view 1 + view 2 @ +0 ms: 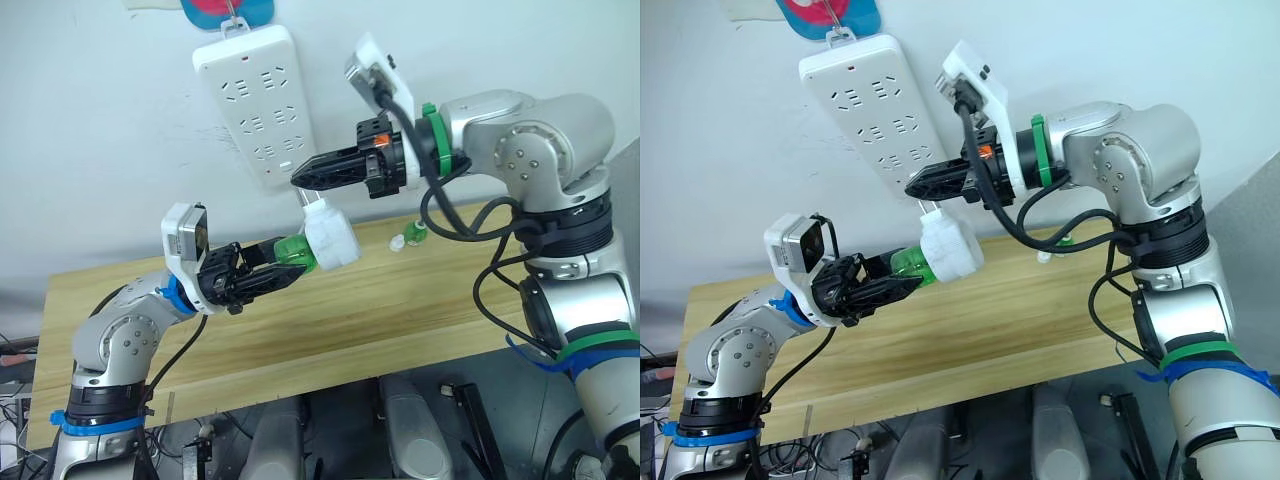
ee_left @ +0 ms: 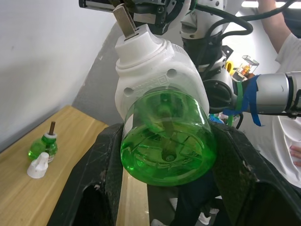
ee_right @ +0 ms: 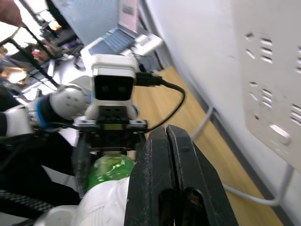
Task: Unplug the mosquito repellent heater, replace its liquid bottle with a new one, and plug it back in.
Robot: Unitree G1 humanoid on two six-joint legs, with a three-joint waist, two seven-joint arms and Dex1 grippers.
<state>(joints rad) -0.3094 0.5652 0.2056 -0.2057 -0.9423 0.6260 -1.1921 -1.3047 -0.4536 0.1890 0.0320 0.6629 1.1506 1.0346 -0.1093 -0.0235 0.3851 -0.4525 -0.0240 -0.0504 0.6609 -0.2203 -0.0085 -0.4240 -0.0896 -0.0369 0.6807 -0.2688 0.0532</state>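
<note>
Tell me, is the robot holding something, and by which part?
The left gripper clamps the green bottle screwed into the heater. The right gripper is shut, holding nothing.

Bright even light, right-wrist blur

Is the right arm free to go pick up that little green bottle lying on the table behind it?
Probably yes. The right gripper is shut on nothing, up by the power strip, while the left gripper holds the heater. A white cap lies beside the spare bottle on the table.
</note>
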